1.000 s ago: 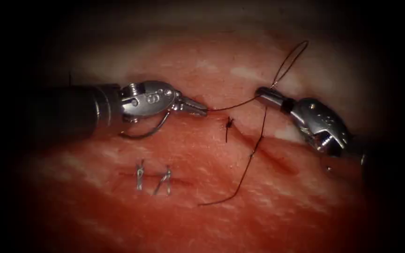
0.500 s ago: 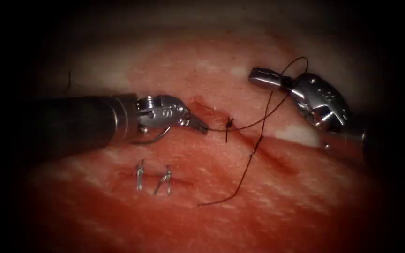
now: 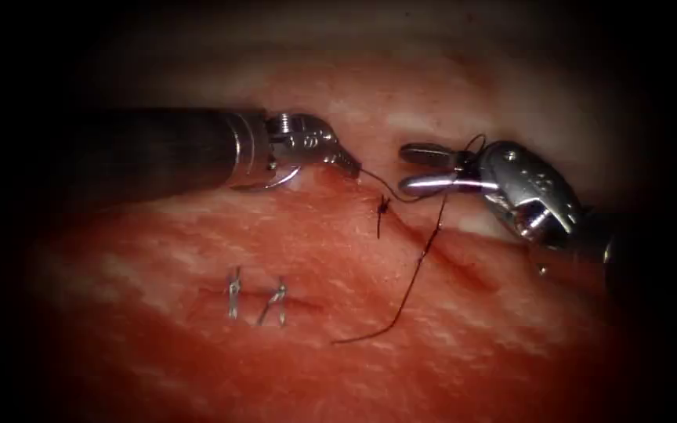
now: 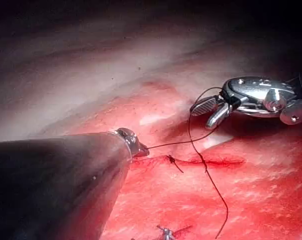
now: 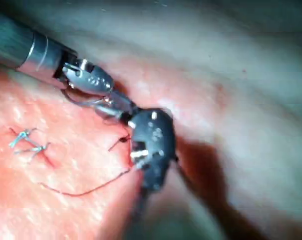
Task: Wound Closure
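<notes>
Endoscope view: no lettering can be read on either tool. The left arm's silver needle driver (image 3: 349,164), on a long dark shaft, has its jaws pressed together on the thin dark thread (image 3: 425,247) just left of the cut. From that pinch the thread runs right in a shallow sag to the right arm's silver needle driver (image 3: 415,169), whose two jaws stand spread, one above the other, with the thread passing between or just behind them and looping over the wrist — whether it touches a jaw cannot be told. A slim curved metal piece hangs under the left tool's wrist; whether it is the needle cannot be told. Below the two tips a small dark knot with short tails (image 3: 382,211) sits on the pink-red pork tissue (image 3: 472,345), at the left end of the dark red cut (image 3: 452,258). The thread's long free end trails down across the cut and lies loose on the tissue. Two pale metallic stitches (image 3: 256,299) lie close together, lower left.

Left wrist view: the left tool's own tip (image 4: 139,150) grips the thread beside the knot (image 4: 171,160); the right tool (image 4: 210,112) hovers beyond, jaws parted, thread looped around it.

Right wrist view: the right tool (image 5: 123,117) meets the left tool (image 5: 111,102) — the jaws are hidden behind its wrist.
</notes>
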Robot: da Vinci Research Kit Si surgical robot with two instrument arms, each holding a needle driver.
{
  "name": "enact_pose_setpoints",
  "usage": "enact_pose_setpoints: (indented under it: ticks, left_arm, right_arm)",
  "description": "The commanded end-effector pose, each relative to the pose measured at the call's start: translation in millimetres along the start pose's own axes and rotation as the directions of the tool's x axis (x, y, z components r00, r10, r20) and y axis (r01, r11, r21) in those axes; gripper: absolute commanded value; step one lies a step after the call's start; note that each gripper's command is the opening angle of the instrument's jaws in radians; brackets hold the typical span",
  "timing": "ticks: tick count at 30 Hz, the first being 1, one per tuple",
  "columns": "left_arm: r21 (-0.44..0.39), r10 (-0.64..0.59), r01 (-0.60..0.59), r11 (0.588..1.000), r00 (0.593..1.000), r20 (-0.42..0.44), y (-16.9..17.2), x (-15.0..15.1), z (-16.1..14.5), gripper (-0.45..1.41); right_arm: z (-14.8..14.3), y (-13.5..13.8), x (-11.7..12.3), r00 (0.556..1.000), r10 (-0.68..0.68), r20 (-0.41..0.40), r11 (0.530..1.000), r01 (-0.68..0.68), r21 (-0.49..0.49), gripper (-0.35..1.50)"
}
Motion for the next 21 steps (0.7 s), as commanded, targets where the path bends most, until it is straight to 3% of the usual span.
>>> enact_pose_setpoints:
  ticks: [1,11,21]
  left_arm:
    - [0.000,0.004,-0.004,1.000,1.000,0.001,-0.3,0.1,1.1,-0.45]
    - [0.009,0.001,-0.001,1.000,1.000,0.005,-1.6,0.5,1.9,-0.45]
    - [0.008,0.000,0.000,1.000,1.000,0.004,-1.6,0.5,1.8,-0.45]
  right_arm:
    - [0.8,0.2,-0.8,1.000,-0.017,0.010,1.000,0.017,0.019,0.74]
    - [2.1,-2.0,-3.3,0.983,-0.107,0.146,0.975,0.074,0.212,0.76]
    - [4.3,-4.2,-6.2,0.929,-0.203,0.309,0.929,0.083,0.360,0.74]
